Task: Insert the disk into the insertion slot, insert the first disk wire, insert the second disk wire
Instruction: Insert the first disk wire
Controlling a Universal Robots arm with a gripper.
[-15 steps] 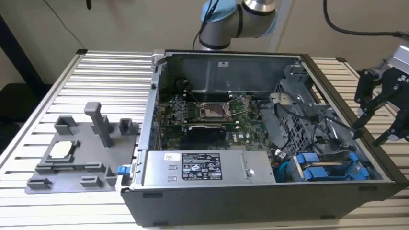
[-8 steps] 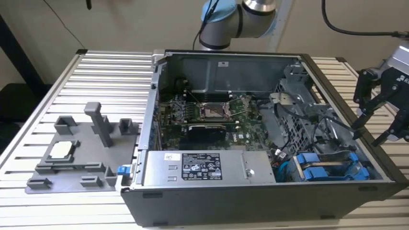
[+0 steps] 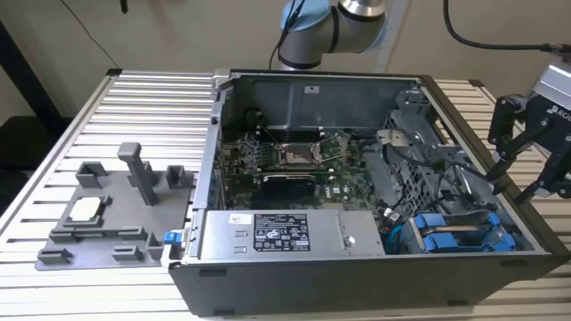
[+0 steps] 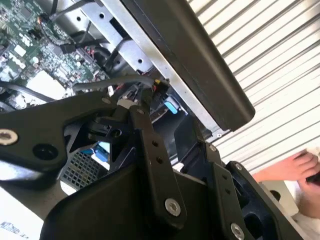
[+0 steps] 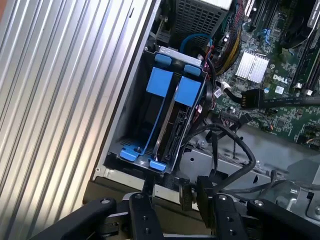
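Hovering at the open computer case's [image 3: 357, 281] edge on the exterior view's right, the gripper [image 3: 515, 187] has its fingers spread apart. In the first wrist view the disk [image 5: 174, 127] stands on edge in the drive bay [image 5: 125, 125], beside another blue carrier [image 5: 160, 81], with black wires [image 5: 245, 155] looping near.

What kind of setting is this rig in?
Probably a robotics lab bench for PC assembly trials: an open computer case on a slatted metal table, a grey fixture plate beside it, and a robot arm behind.
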